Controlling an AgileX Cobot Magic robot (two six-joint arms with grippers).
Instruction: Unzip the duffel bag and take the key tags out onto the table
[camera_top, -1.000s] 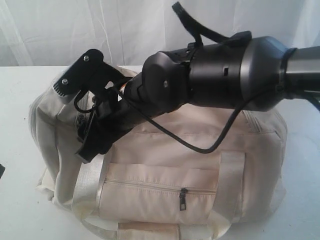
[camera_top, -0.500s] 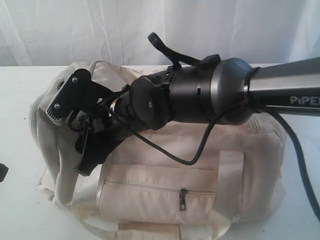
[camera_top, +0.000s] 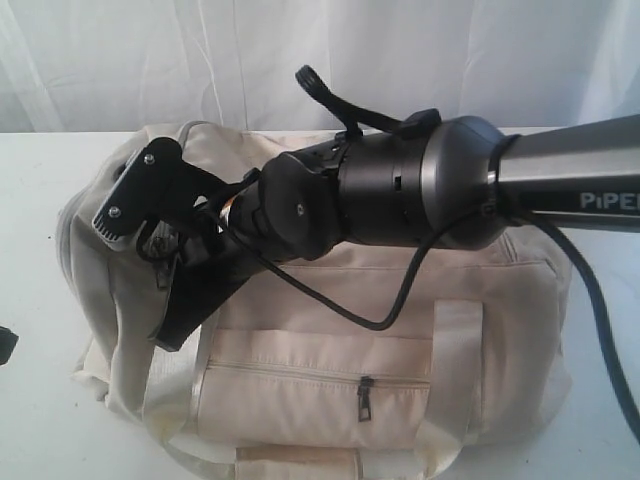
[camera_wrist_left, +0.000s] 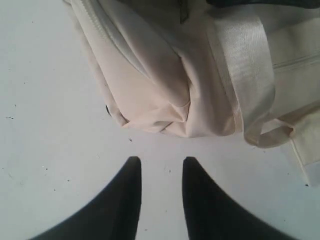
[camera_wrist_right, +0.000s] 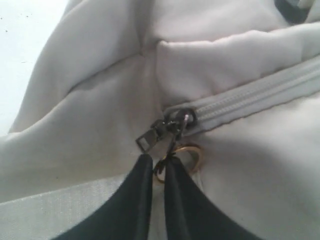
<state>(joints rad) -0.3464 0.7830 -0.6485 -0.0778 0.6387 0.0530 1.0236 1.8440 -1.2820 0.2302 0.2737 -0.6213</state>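
I see right jaws pinched on the duffel bag (camera_wrist_right: 100, 75) zipper pull (camera_wrist_right: 176, 137); left jaws half-open, empty, above the tabletop (camera_wrist_left: 45, 125).

Right arm (camera_top: 400, 185): glossy black rounded joints, then a grey metallic sleeve (camera_top: 560, 165) with white "PiPER" lettering (camera_top: 610, 200) toward 3 o'clock. A thin black cable (camera_top: 392, 308) loops beneath. Silver screws (camera_top: 149, 158) dot a flat black plate (camera_top: 140, 190). Left gripper (camera_wrist_left: 160, 162) and right gripper (camera_wrist_right: 156, 162): tapering matte black fingers (camera_wrist_left: 125, 200).

a white curtain (camera_top: 150, 60) hangs behind everything i work over — loose vertical folds, brightly lit. at the left edge of the exterior view a small dark thing (camera_top: 5, 345) pokes in — too cropped to identify.
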